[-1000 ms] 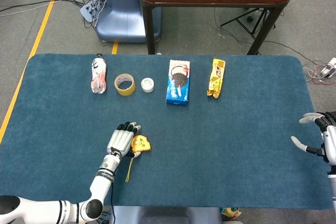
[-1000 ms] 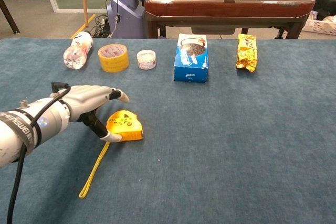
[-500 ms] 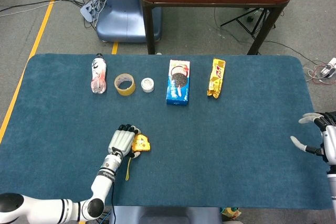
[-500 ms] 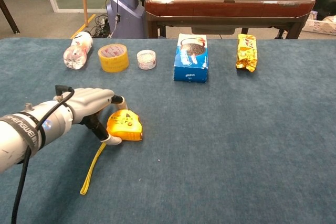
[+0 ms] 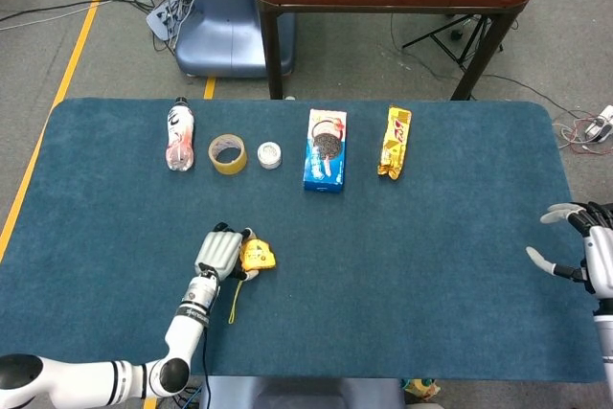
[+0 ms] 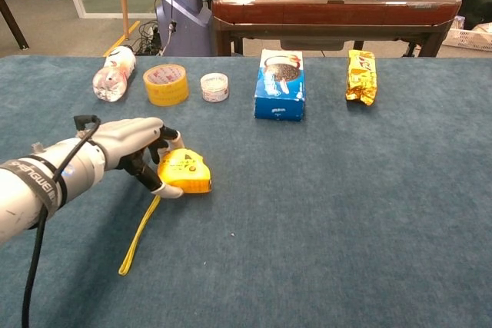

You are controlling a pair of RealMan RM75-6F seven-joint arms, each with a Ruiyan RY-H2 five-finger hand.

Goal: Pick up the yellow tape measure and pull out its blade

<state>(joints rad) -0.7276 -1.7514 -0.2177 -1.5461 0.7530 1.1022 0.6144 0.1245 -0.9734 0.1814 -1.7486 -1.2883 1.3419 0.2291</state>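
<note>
Nearest me on the blue counter (image 6: 369,213), my left hand (image 6: 131,147) curls its fingers (image 6: 157,137) around the yellow tape measure (image 6: 184,171), pinching its left side; a yellow strap (image 6: 138,237) trails toward me. At the right edge, my right hand (image 5: 586,258) hovers with fingers spread, holding nothing. Farther back sit a bottle (image 6: 111,73), tape roll (image 6: 165,84), small jar (image 6: 214,87), cookie box (image 6: 280,84) and snack packet (image 6: 360,76).

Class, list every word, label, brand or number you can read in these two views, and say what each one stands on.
"HENGUEN", partly cut off: band on the left arm.
Blue biscuit box: print too blurred.
Yellow snack packet: unreadable.
Tape roll, small jar, bottle, yellow tape measure: markings too small.
</note>
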